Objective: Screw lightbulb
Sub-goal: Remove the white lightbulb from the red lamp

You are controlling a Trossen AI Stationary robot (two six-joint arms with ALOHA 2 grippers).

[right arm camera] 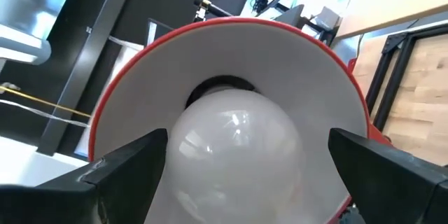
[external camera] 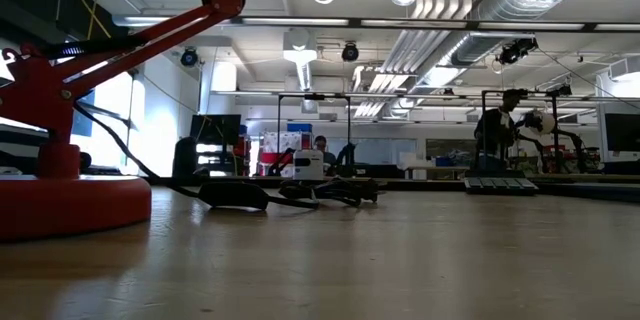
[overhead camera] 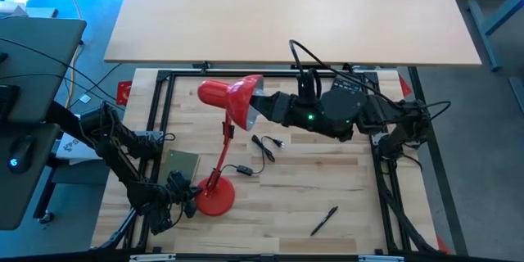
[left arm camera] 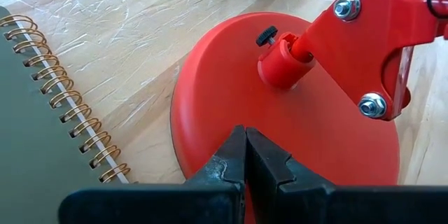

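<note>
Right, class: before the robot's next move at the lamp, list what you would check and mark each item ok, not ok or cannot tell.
1. Lightbulb sits inside the red lamp shade, at its socket: ok.
2. Right end effector open, a finger on either side of the bulb: ok.
3. Fingers touching the bulb: cannot tell.
4. Left end effector shut, pressed down on the lamp base: ok.
5. Bulb fully screwed in: cannot tell.
6. Spiral notebook lies beside the base, apart from it: ok.
</note>
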